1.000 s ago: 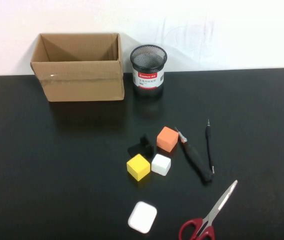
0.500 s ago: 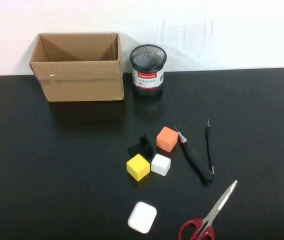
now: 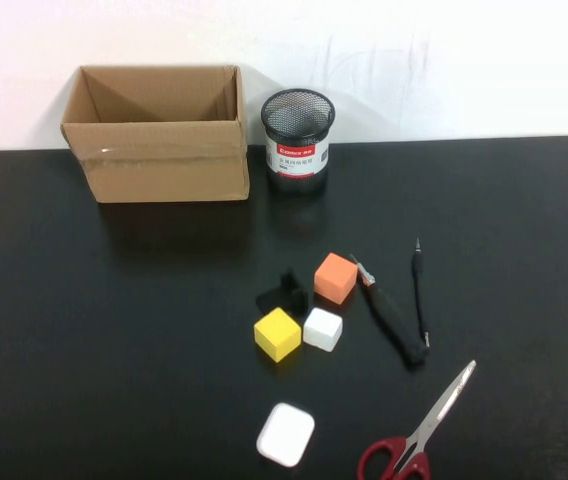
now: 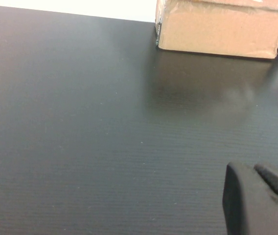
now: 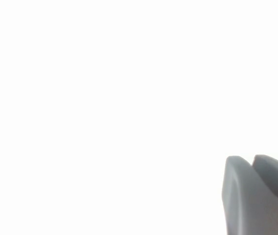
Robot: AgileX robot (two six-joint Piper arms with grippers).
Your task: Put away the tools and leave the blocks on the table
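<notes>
1. The scissors (image 3: pixel 416 434) lay at the desk (image 3: pixel 114 330) near edge; a sideways nudge could have pushed them off.
2. The thick tool (image 3: pixel 392 318) lay just beside the orange cube (image 3: pixel 335 277), with the screwdriver (image 3: pixel 419 293) close alongside (a wide grasp risked dragging a block).
3. The yellow cube (image 3: pixel 277 333) and white cube (image 3: pixel 322 329) touched; the black piece (image 3: pixel 283 292) sat just behind.
4. The left gripper (image 4: pixel 259 203) hovered over bare desk well short of the box (image 3: pixel 156 134), jaws closed, empty.
5. The right gripper (image 5: pixel 259 193) faced a blank white field, jaws closed, empty.
6. Open room lay between the cubes and the box and cup (image 3: pixel 297 140).
</notes>
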